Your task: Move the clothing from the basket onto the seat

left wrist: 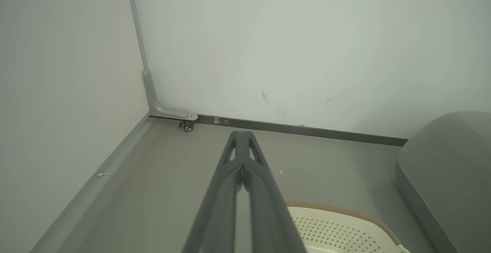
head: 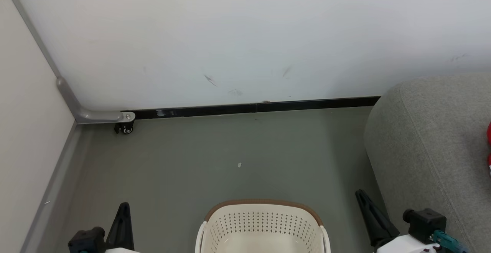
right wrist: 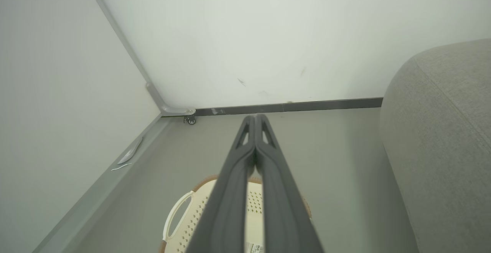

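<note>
Facing a room corner. Laundry basket at bottom centre of the head view, on the floor: cream-white moulded plastic, rows of small round holes, brown rim band, looped side handle.

Writing: small white label with dark print at the bottom edge of the right wrist view, between the fingers; too small to read. No other legible text.

Seat to the right of the basket: light-grey woven upholstery, rounded corner, a stitched seam along the edge.

Clothing: two small bright red patches at the right frame edge, over the seat's top; garment detail cannot be made out.

Left gripper clenched, its long dark fingers pressed together, nothing between them; it sits left of the basket, apart from it. Right gripper likewise clenched and empty, between basket and seat.

Wall: matt white, a few dark scuff marks. Glossy black skirting strip at its foot. Grey metal bracket in the corner, with a small black caster.
</note>
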`<state>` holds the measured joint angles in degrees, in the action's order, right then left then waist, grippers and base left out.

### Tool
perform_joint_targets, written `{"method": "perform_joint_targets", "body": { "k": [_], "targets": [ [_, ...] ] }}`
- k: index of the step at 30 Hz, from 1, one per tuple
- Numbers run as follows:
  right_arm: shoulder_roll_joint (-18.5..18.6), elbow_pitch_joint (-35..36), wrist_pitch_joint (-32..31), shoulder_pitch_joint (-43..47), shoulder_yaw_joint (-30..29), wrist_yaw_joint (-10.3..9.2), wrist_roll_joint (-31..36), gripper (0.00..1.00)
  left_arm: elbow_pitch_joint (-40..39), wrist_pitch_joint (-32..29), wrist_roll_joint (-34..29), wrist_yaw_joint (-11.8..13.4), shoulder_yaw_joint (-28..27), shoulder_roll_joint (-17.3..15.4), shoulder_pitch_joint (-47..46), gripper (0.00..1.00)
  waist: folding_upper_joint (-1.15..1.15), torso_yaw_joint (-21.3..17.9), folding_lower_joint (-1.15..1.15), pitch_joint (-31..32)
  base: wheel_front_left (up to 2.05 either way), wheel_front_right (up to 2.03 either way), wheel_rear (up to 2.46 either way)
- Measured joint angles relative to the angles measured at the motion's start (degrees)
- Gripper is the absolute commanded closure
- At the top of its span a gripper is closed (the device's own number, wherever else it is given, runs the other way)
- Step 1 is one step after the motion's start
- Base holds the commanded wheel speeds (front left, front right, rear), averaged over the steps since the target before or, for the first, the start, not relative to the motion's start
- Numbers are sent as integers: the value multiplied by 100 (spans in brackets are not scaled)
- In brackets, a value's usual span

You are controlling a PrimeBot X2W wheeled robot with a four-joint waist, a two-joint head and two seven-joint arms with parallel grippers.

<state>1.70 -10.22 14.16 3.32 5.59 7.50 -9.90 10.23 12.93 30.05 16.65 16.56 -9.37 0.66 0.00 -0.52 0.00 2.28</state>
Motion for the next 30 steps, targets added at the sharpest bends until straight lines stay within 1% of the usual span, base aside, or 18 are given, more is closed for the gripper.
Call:
{"method": "perform_joint_targets", "body": {
  "k": [9,13,16,24,26,30],
  "targets": [
    [0,96,-23,19,12,0,-965,100,-22,-185,694,-179,-185,51,0,100,0,7,4,-33,0,0,0],
    [2,93,-130,16,-112,0,-1404,100,-24,-236,950,-279,-279,78,0,100,0,12,14,-39,0,0,0],
    [3,90,-191,13,-130,0,-1679,100,-24,-327,1123,-377,-341,101,0,100,0,15,26,-41,0,0,0],
    [65,74,-337,-3,-190,0,-2431,100,-23,-490,1692,-531,-514,182,-1,100,0,22,66,-30,0,0,0],
    [79,68,-379,-4,-212,0,-2619,100,-22,-533,1812,-610,-561,196,-1,100,0,23,77,-24,0,0,0],
    [114,53,-460,-8,-256,0,-3006,100,-21,-592,2095,-723,-649,222,-1,100,0,25,92,-13,0,0,0]
  ]
}}
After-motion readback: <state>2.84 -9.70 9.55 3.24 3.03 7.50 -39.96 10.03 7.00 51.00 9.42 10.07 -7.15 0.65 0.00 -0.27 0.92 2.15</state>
